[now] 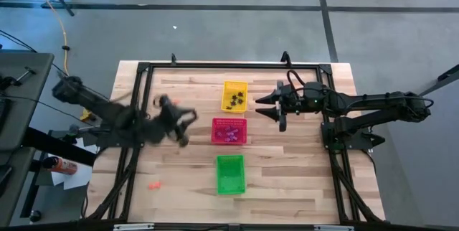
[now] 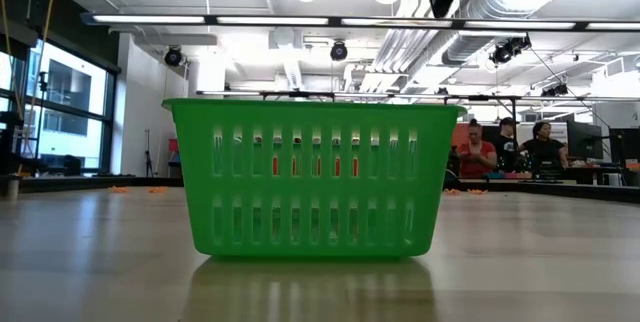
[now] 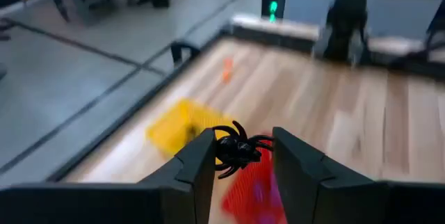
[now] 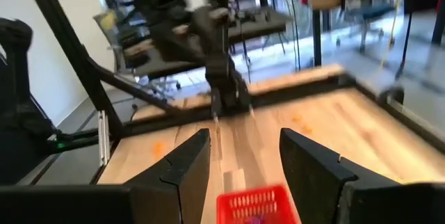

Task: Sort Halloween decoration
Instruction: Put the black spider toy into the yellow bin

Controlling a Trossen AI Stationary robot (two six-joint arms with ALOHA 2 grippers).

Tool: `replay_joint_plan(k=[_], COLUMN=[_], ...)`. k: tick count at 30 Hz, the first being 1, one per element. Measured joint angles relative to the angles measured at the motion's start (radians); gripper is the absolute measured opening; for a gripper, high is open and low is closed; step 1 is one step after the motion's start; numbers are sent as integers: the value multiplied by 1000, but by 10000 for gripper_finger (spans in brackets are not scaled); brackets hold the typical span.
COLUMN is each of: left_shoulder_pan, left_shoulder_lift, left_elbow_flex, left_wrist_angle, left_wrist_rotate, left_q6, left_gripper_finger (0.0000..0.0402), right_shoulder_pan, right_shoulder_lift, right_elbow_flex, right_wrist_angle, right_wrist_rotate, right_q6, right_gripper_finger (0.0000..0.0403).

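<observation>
Spider (image 3: 240,149), black, sits pinched in the left tool (image 3: 242,156), with the yellow basket (image 1: 234,95) of black trinkets just beyond; the right tool (image 1: 276,107) hangs unclenched nearer it.

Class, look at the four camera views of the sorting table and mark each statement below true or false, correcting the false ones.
1. The left gripper holds a black spider trinket between its fingers. True.
2. The three baskets sit in a row: yellow basket, red basket, green basket. True.
3. The yellow basket is empty. False: dark trinkets lie in it.
4. The right gripper is carrying an orange trinket. False: its fingers stand apart with nothing between them.
5. An orange trinket lies on the table outside the baskets. True.
6. The red basket holds black spiders only. False: its contents look purple-pink.
</observation>
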State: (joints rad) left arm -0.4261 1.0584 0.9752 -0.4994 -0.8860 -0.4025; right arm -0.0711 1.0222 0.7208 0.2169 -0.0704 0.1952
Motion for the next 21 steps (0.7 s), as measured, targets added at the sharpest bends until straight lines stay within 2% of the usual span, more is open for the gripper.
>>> replay_joint_plan(k=[2, 4, 7, 9, 14, 16, 21], left_shoulder_pan=[115, 213, 331, 389, 477, 487, 490], left_shoulder_lift=[-11, -8, 32, 75, 197, 238, 284], left_elbow_flex=[0, 0, 2, 2, 1, 0, 0], left_wrist_angle=[129, 276, 515, 632, 813, 823, 871], left_wrist_rotate=[121, 283, 527, 637, 847, 923, 957], left_q6=[131, 233, 326, 351, 320, 295, 273], left_gripper_finger=[110, 111, 111, 111, 111, 111, 111], right_shoulder_pan=[0, 0, 0, 0, 0, 0, 0], right_shoulder_lift=[0, 0, 0, 0, 0, 0, 0], right_elbow_flex=[0, 0, 0, 0, 5, 5, 6], right_wrist_angle=[52, 113, 191, 210, 199, 199, 190], right_wrist_rotate=[2, 17, 44, 45, 45, 44, 43], right_q6=[-49, -71, -80, -102, -118, -118, -130], right_gripper_finger=[169, 169, 169, 169, 169, 169, 169])
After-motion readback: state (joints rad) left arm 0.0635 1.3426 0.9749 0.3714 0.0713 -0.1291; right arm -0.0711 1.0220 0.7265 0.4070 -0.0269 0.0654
